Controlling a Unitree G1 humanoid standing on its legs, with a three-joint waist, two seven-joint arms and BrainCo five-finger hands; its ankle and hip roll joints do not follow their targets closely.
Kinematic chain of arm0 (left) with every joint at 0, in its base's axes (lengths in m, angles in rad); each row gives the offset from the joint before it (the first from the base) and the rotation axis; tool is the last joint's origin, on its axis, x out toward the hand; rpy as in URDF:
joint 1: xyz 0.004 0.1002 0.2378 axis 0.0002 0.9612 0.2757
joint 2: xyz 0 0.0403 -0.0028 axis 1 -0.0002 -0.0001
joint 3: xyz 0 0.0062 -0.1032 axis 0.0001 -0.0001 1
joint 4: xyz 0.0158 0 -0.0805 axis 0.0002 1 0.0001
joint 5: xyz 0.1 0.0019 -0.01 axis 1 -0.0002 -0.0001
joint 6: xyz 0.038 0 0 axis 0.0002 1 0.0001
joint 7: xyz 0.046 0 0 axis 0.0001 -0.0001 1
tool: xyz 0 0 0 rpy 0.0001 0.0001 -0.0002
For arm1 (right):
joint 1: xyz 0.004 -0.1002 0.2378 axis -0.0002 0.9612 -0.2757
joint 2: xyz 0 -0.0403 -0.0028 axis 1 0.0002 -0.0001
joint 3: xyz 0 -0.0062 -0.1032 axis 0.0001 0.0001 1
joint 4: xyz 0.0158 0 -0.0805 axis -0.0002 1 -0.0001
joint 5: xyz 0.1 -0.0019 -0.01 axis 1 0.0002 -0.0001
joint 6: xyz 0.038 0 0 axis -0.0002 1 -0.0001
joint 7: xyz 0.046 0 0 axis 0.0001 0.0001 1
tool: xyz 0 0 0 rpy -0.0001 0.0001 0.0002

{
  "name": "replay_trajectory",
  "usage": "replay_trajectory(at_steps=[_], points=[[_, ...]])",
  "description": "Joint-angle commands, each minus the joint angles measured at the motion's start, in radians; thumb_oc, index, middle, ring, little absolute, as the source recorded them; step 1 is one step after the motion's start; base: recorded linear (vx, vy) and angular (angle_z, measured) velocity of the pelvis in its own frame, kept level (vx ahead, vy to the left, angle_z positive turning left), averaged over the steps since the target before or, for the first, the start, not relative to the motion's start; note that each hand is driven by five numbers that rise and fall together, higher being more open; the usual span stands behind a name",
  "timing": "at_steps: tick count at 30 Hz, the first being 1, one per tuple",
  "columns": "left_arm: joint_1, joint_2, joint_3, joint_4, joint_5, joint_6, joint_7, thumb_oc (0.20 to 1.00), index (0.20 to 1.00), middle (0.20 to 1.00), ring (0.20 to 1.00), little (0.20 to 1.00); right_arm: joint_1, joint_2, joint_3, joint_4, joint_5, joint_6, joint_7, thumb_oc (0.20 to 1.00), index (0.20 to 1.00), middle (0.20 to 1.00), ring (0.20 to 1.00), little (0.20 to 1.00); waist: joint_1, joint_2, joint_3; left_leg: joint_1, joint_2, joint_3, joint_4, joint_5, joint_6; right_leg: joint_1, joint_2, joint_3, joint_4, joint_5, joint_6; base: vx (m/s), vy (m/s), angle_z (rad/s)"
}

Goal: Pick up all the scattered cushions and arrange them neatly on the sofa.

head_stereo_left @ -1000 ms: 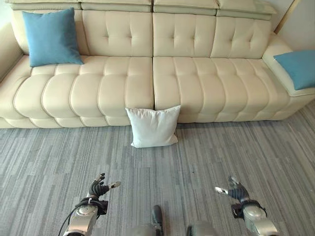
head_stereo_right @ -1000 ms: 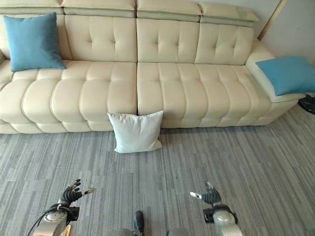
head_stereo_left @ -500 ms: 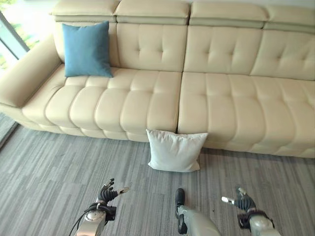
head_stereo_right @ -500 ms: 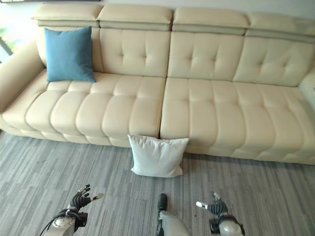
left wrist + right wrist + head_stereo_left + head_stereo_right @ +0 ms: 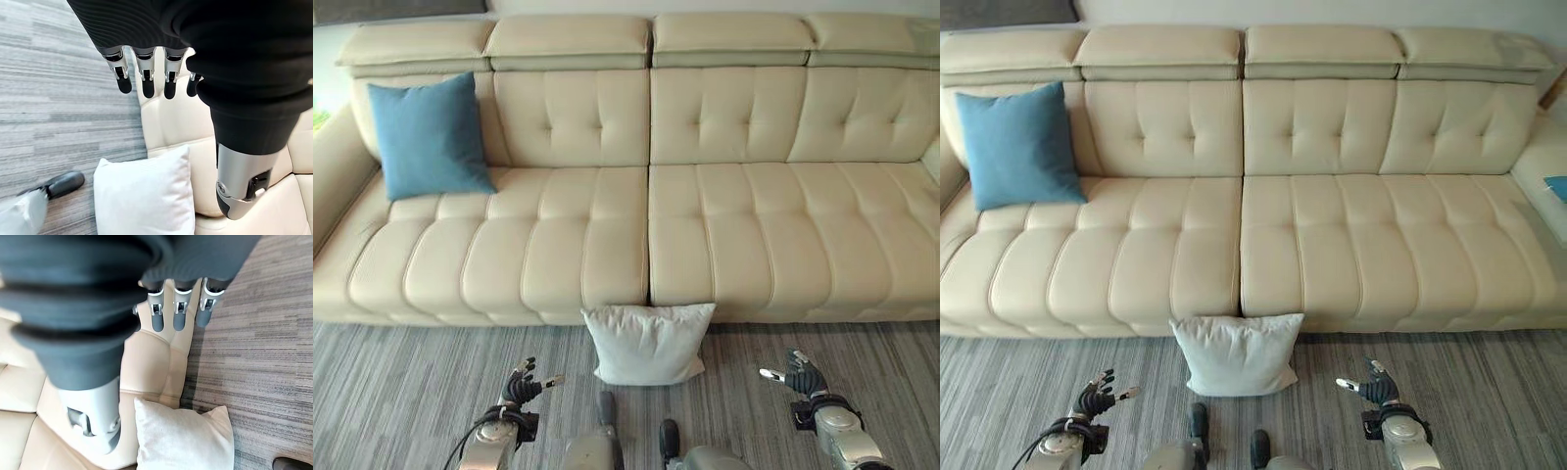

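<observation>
A white cushion point(image 5: 648, 343) stands on the grey carpet, leaning against the front of the cream sofa point(image 5: 754, 225) at its middle seam. It also shows as the white cushion point(image 5: 144, 198) in the left wrist view and the white cushion point(image 5: 183, 438) in the right wrist view. A blue cushion point(image 5: 429, 139) rests upright at the sofa's left end. A sliver of another blue cushion point(image 5: 1557, 187) lies at the right end. My left hand point(image 5: 521, 386) is low left of the white cushion, open and empty. My right hand point(image 5: 799, 376) is low right of it, open and empty.
Grey striped carpet point(image 5: 401, 392) covers the floor in front of the sofa. The sofa's left armrest point(image 5: 333, 186) rises beside the blue cushion. A dark frame point(image 5: 391, 10) hangs on the wall above the sofa.
The camera has swung and moved closer to the sofa, so the white cushion now sits lower and centred between my hands. Both hands stay open and low.
</observation>
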Motion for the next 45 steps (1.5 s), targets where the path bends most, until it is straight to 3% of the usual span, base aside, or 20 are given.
replay_trajectory(at_steps=[1,5,9,11,14,18,19,22,28,36,38,39,40,41,45], points=[[-0.004,0.038,0.006,0.004,0.023,-0.025,0.008,1.0,1.0,1.0,1.0,1.0,-0.034,-0.046,0.033,-0.067,-0.053,-0.025,-0.004,1.0,1.0,1.0,1.0,1.0,0.026,-0.026,-0.026,0.001,0.002,0.025,0.137,-0.162,-0.045,-0.064,-0.05,-0.047,0.089,-0.106,0.07,0.08,0.064,-0.09],[-0.07,0.065,0.003,0.022,0.008,-0.04,0.039,1.0,1.0,1.0,1.0,1.0,-0.116,-0.085,0.087,-0.09,-0.096,-0.03,-0.021,1.0,1.0,1.0,1.0,1.0,0.033,-0.03,0.009,-0.05,0.004,0.037,0.162,-0.182,-0.036,-0.139,-0.059,-0.04,0.124,-0.107,0.076,-0.1,0.034,-0.21],[-0.21,0.113,-0.018,0.063,-0.045,-0.067,0.089,1.0,1.0,1.0,1.0,1.0,-0.29,-0.137,0.164,-0.05,-0.119,-0.042,-0.057,1.0,1.0,1.0,1.0,1.0,0.036,-0.025,0.086,-0.227,0.017,0.039,0.262,-0.199,-0.029,-0.356,-0.068,-0.033,0.259,-0.104,0.076,-0.26,0.031,-0.15],[-0.252,0.127,-0.027,0.095,-0.063,-0.076,0.101,1.0,1.0,1.0,1.0,1.0,-0.336,-0.147,0.19,-0.016,-0.12,-0.047,-0.069,1.0,1.0,1.0,1.0,1.0,0.035,-0.023,0.092,-0.276,0.018,0.042,0.285,-0.201,-0.027,-0.414,-0.07,-0.028,0.294,-0.103,0.076,-0.17,0.04,-0.09],[-0.477,0.219,-0.085,0.198,-0.131,-0.099,0.152,1.0,1.0,1.0,1.0,1.0,-0.594,-0.206,0.279,0.164,-0.104,-0.042,-0.138,1.0,1.0,1.0,1.0,1.0,0.026,-0.006,0.155,-0.563,0.045,0.053,0.47,-0.256,-0.017,-0.74,-0.096,-0.008,0.508,-0.151,0.071,-0.2,0.076,-0.06],[-0.546,0.246,-0.103,0.203,-0.148,-0.104,0.166,1.0,1.0,1.0,1.0,1.0,-0.659,-0.216,0.261,0.203,-0.056,-0.053,-0.18,1.0,1.0,1.0,1.0,1.0,0.02,0.0,0.163,-0.724,0.054,0.05,0.578,-0.282,-0.007,-0.893,-0.101,0.007,0.596,-0.167,0.062,-0.11,-0.009,-0.13],[-0.606,0.265,-0.116,0.19,-0.159,-0.108,0.18,1.0,1.0,1.0,1.0,1.0,-0.721,-0.23,0.24,0.229,-0.013,-0.059,-0.212,1.0,1.0,1.0,1.0,1.0,0.011,0.008,0.172,-0.871,0.06,0.038,0.685,-0.311,0.003,-1.04,-0.105,0.019,0.694,-0.183,0.054,-0.04,-0.025,-0.06],[-0.641,0.277,-0.129,0.159,-0.161,-0.108,0.188,1.0,1.0,1.0,1.0,1.0,-0.758,-0.231,0.233,0.233,0.024,-0.063,-0.225,1.0,1.0,1.0,1.0,1.0,0.013,0.015,0.165,-0.972,0.064,0.026,0.758,-0.331,0.009,-1.135,-0.104,0.023,0.757,-0.201,0.045,-0.02,-0.052,-0.03],[-0.76,0.287,-0.196,0.108,-0.16,-0.108,0.2,1.0,1.0,1.0,1.0,1.0,-0.873,-0.206,0.269,0.22,0.11,-0.085,-0.238,1.0,1.0,1.0,1.0,1.0,0.016,0.029,0.165,-1.138,0.059,0.002,0.889,-0.367,0.02,-1.295,-0.098,0.021,0.876,-0.236,0.026,0.02,-0.038,0.01],[-1.057,0.212,-0.397,0.188,-0.082,-0.083,0.232,1.0,1.0,1.0,1.0,1.0,-1.134,-0.024,0.435,0.202,0.165,-0.116,-0.267,1.0,1.0,1.0,1.0,1.0,0.022,0.045,0.159,-1.259,0.047,-0.031,0.944,-0.372,0.026,-1.416,-0.094,0.002,0.946,-0.248,0.018,0.02,-0.037,0.05],[-1.157,0.159,-0.437,0.238,-0.096,-0.081,0.255,1.0,1.0,1.0,1.0,1.0,-1.223,0.057,0.46,0.215,0.22,-0.135,-0.28,1.0,1.0,1.0,1.0,1.0,0.028,0.051,0.15,-1.274,0.039,-0.039,0.938,-0.363,0.02,-1.43,-0.095,-0.002,0.947,-0.246,0.018,0.01,-0.039,0.03],[-1.16,0.159,-0.438,0.24,-0.096,-0.082,0.255,1.0,1.0,1.0,1.0,1.0,-1.226,0.057,0.46,0.216,0.221,-0.135,-0.28,0.947,0.947,0.947,0.947,0.947,0.027,0.051,0.15,-1.276,0.039,-0.04,0.938,-0.363,0.02,-1.431,-0.096,-0.002,0.947,-0.246,0.018,0.01,-0.051,0.04],[-1.192,0.132,-0.437,0.244,-0.122,-0.093,0.27,0.429,0.429,0.429,0.429,0.429,-1.249,0.103,0.45,0.217,0.276,-0.157,-0.285,0.2,0.2,0.2,0.2,0.2,0.034,0.055,0.145,-1.279,0.033,-0.046,0.93,-0.356,0.015,-1.436,-0.095,-0.004,0.945,-0.244,0.018,0.01,-0.039,0.08],[-1.202,0.122,-0.43,0.239,-0.14,-0.098,0.276,0.2,0.2,0.2,0.2,0.2,-1.255,0.116,0.442,0.216,0.302,-0.167,-0.291,0.2,0.2,0.2,0.2,0.2,0.037,0.057,0.142,-1.28,0.03,-0.047,0.925,-0.353,0.013,-1.438,-0.094,-0.006,0.944,-0.243,0.019,0.0,-0.06,0.1],[-1.216,0.119,-0.41,0.201,-0.184,-0.128,0.293,0.2,0.2,0.2,0.2,0.2,-1.241,0.134,0.419,0.212,0.367,-0.192,-0.28,0.2,0.2,0.2,0.2,0.2,0.039,0.057,0.128,-1.282,0.019,-0.055,0.909,-0.34,0.006,-1.436,-0.093,-0.012,0.933,-0.24,0.019,0.0,-0.02,0.12]])
